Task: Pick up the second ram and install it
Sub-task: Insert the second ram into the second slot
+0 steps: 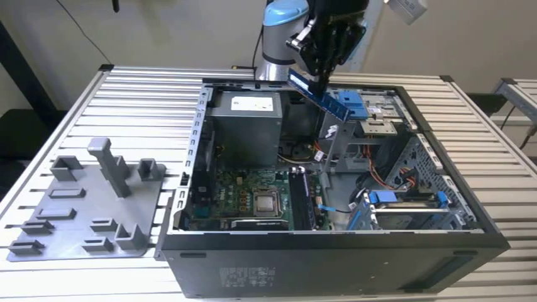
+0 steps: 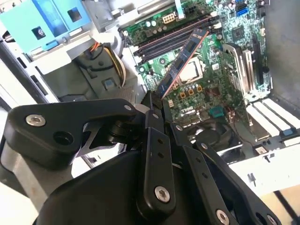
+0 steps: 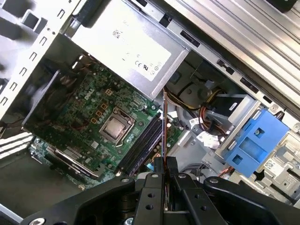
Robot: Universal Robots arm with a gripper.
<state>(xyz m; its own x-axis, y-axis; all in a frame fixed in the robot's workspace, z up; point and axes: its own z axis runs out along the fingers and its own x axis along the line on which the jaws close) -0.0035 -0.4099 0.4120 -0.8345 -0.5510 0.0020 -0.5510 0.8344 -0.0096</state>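
My tool (image 1: 320,77) is pinching the second ram, a long thin blue circuit-board strip with black chips (image 1: 329,100), its black fingers pressed together on the strip near its middle. In the exterior view the strip hangs tilted in the air, clear of everything beneath it, with one end sloping down toward the exterior view's right. In the second wrist view the strip (image 2: 185,58) runs out from between my fingertips (image 2: 154,112) with its row of chips showing. In the first wrist view I see it edge-on as a thin line (image 3: 163,126) rising out of the tool (image 3: 162,165).

Below the strip lies the open black metal computer case (image 1: 336,245), on its side with the inside facing up. Just under the held strip, in the exterior view, is the gap between the grey box-shaped power supply (image 1: 243,126) and the blue plastic drive bracket (image 1: 356,104). Further down sits the green motherboard (image 1: 239,195), with its square silver processor (image 1: 266,202) and the long black memory slots (image 1: 300,201) beside it.

The case rests on a pale slatted metal desk (image 1: 134,94). Toward the exterior view's left of the case, well apart from my tool, lies the flat grey plastic fixture plate with upright posts (image 1: 84,214).
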